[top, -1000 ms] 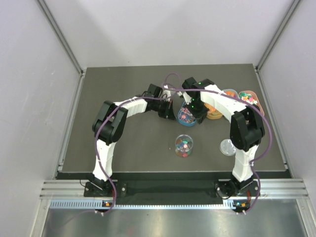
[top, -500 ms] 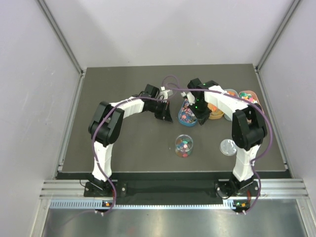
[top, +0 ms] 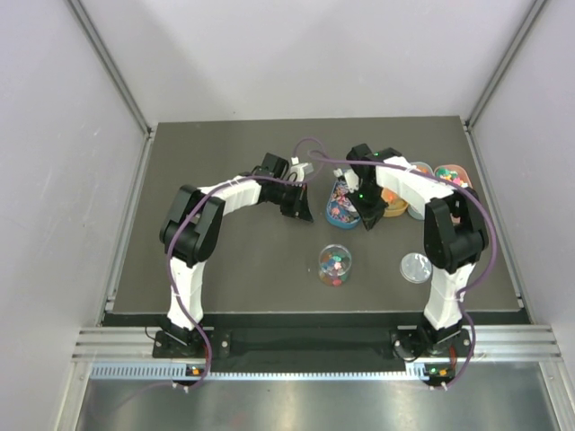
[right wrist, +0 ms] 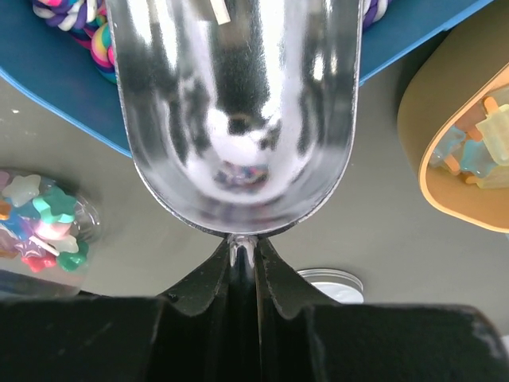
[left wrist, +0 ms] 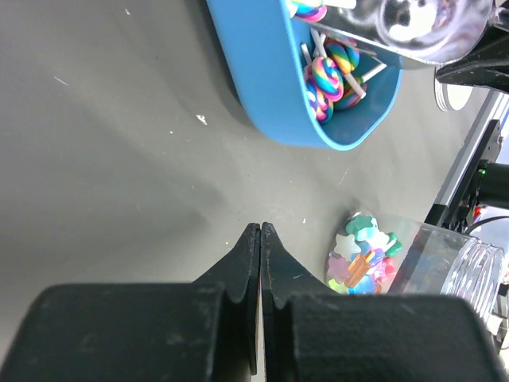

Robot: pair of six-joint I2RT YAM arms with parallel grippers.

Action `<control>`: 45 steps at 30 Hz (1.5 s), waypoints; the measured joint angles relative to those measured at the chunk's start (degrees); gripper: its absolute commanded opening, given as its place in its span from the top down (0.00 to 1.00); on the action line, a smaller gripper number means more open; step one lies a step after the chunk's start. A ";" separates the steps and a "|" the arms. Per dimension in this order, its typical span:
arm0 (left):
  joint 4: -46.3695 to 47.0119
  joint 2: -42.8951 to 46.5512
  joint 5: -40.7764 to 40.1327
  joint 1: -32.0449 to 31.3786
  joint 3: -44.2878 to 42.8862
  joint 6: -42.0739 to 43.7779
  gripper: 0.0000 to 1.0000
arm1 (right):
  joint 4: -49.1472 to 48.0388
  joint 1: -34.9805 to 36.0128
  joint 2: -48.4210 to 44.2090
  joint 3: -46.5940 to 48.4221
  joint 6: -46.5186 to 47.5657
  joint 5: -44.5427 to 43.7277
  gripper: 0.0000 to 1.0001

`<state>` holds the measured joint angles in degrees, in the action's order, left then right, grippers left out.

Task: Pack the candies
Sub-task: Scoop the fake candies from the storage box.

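Candies (left wrist: 328,72): swirled lollipops in blue tray (left wrist: 262,79), mid-table. Mixed pieces in clear jar (top: 335,265), nearer. More in orange tray (right wrist: 413,151), right of blue.
Right gripper (right wrist: 242,251) pinches handle of metal scoop (right wrist: 235,103); bowl over blue tray.
Left gripper (left wrist: 260,231) pressed together, empty, just left of blue tray.
Lid (top: 414,267) right of jar.

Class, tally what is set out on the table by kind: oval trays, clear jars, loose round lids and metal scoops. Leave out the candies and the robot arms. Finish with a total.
oval trays: 4
clear jar: 1
round lid: 1
metal scoop: 1
Total: 7
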<state>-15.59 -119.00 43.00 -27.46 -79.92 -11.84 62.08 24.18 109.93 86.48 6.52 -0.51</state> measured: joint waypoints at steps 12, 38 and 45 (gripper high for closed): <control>-0.04 0.00 -0.26 0.04 -0.04 0.04 1.00 | -7.78 -1.70 -5.09 -10.88 0.28 0.79 1.00; -14.58 2.23 -2.47 0.04 -3.56 10.19 1.00 | -25.07 -0.68 -14.84 -24.09 2.45 -1.03 1.00; -18.86 3.08 -4.04 0.04 -4.35 14.40 1.00 | -28.68 -0.66 -16.33 -26.23 2.45 -1.01 1.00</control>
<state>-34.46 -115.92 38.96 -27.42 -84.27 2.57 33.41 23.53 93.60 60.25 8.97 -1.52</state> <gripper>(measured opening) 0.009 0.112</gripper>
